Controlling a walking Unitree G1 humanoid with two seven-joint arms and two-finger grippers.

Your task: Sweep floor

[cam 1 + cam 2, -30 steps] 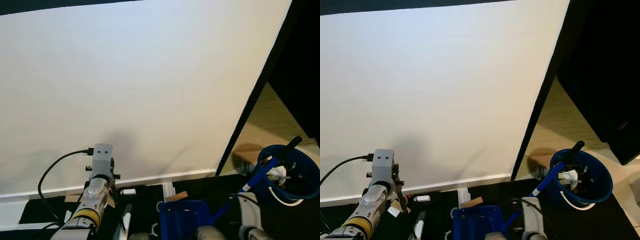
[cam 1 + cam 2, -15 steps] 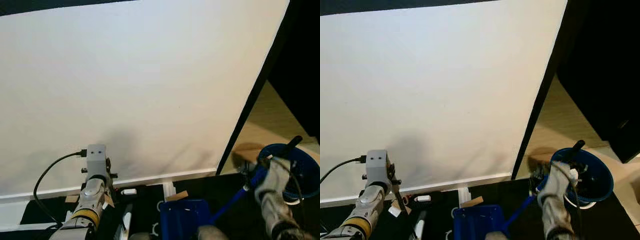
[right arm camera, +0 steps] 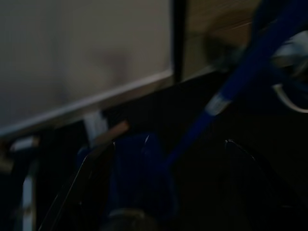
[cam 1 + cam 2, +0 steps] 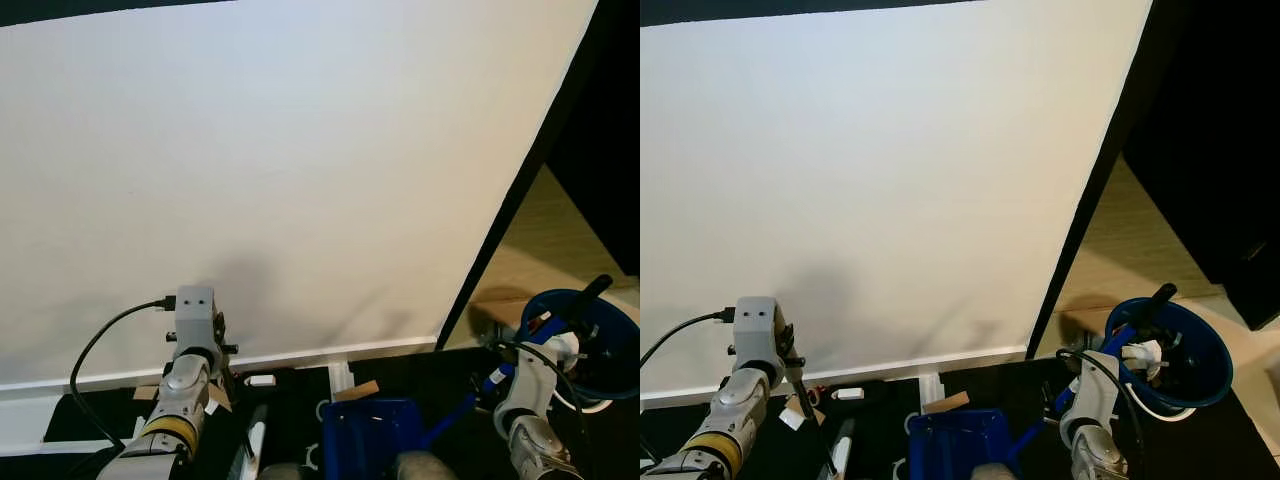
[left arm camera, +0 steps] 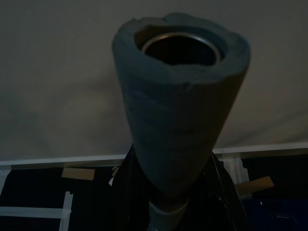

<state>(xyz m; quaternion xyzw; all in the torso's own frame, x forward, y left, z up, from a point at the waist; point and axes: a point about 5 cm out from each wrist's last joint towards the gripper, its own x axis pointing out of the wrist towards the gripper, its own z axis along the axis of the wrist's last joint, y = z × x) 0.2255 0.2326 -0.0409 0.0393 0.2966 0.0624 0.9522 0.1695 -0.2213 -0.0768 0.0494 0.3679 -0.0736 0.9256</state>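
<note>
My left gripper [image 5: 173,192] is shut on the grey foam end of a broom handle [image 5: 180,115], which points at the white wall. The left arm [image 4: 185,395] stands low on the left, in front of the baseboard. A blue dustpan [image 4: 372,432] lies on the dark floor. Its long blue handle [image 4: 455,412] slants up to a black grip [image 4: 592,291] over a blue bucket [image 4: 622,345]. My right arm [image 4: 530,400] is beside that handle. In the dim right wrist view the right gripper [image 3: 163,183] has its fingers apart and open, with the dustpan [image 3: 139,178] beyond them.
A white wall [image 4: 300,180] with a baseboard [image 4: 380,350] stands right ahead. A dark doorframe [image 4: 500,230] opens on the right onto beige flooring [image 4: 540,240]. Cardboard scraps [image 4: 356,392] and a small white piece [image 4: 260,381] lie on the black floor by the wall.
The right arm swung up beside the dustpan handle half a second ago and has dropped lower since. The left arm with the broom has barely shifted. The camera moved slightly.
</note>
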